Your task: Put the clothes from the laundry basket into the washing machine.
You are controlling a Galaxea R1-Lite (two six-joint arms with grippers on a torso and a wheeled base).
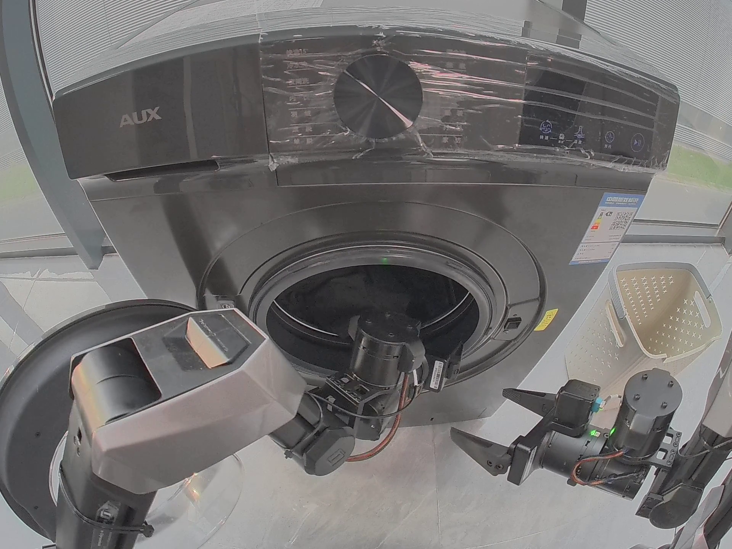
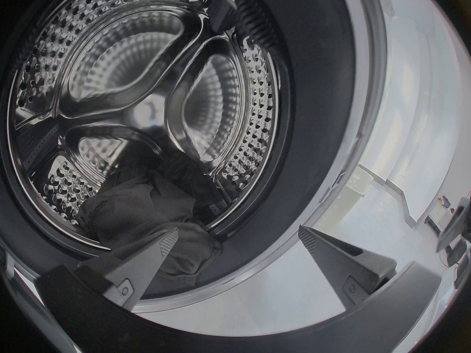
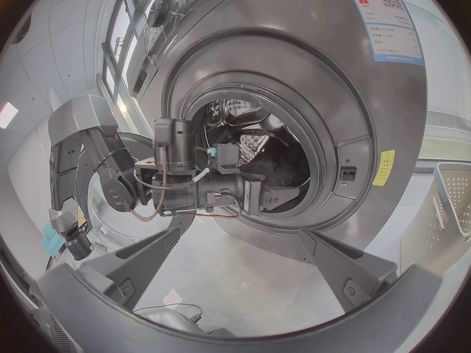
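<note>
L gripper at washing machine opening, fingers wide, empty. Dark clothes at drum bottom, by front rim. R gripper wide, empty, outside. Laundry basket beside machine.

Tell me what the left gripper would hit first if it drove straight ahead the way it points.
Probably the dark clothes lying low in the drum: the open left gripper sits at the opening of the washing machine, aimed inward. Depth is unclear, so it might meet the perforated drum wall first.
</note>
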